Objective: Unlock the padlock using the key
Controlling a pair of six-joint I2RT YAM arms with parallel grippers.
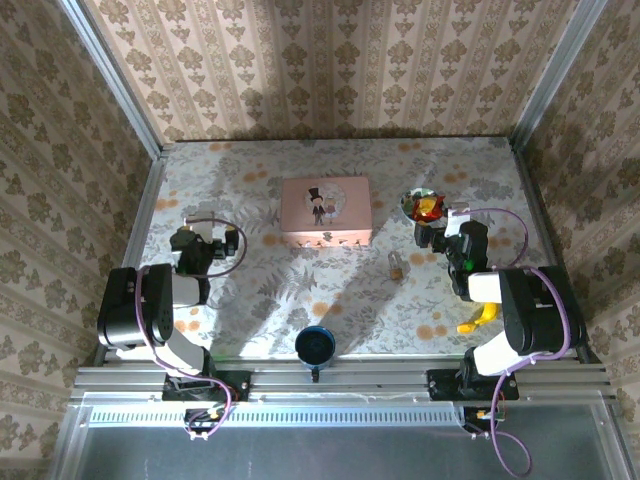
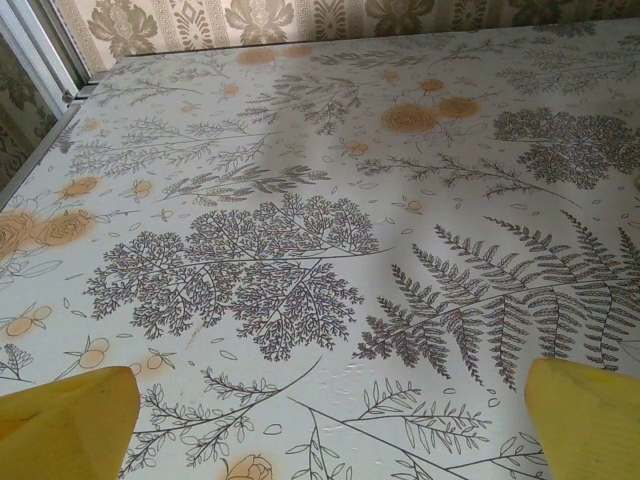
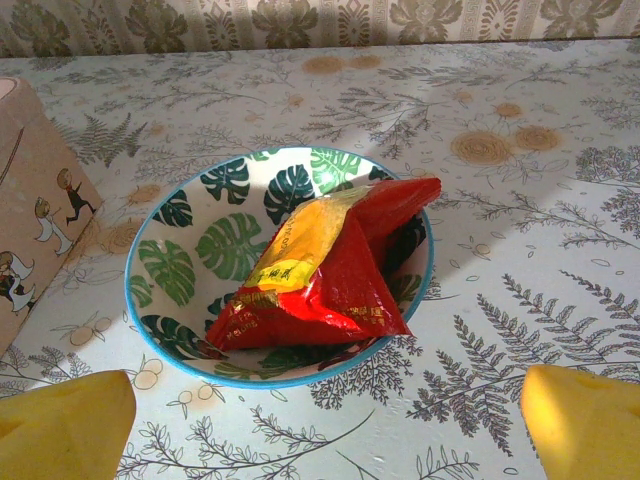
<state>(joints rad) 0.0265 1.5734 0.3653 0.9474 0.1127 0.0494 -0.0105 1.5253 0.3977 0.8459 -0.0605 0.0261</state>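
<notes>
The padlock [image 1: 397, 264] is a tiny brown-brass piece with a pale end. It lies on the flowered table [image 1: 260, 300] just in front of the right corner of the pink box [image 1: 326, 210], apart from both arms and closer to the right one. The top view gives this place, while the right wrist camera looks at a leaf-patterned bowl [image 3: 180, 265] with a red and yellow packet [image 3: 320, 275], and in each wrist view the 2 yellow fingertips of the left gripper [image 2: 325, 425] and of the right gripper [image 3: 320, 425] stand wide apart above the cloth.
</notes>
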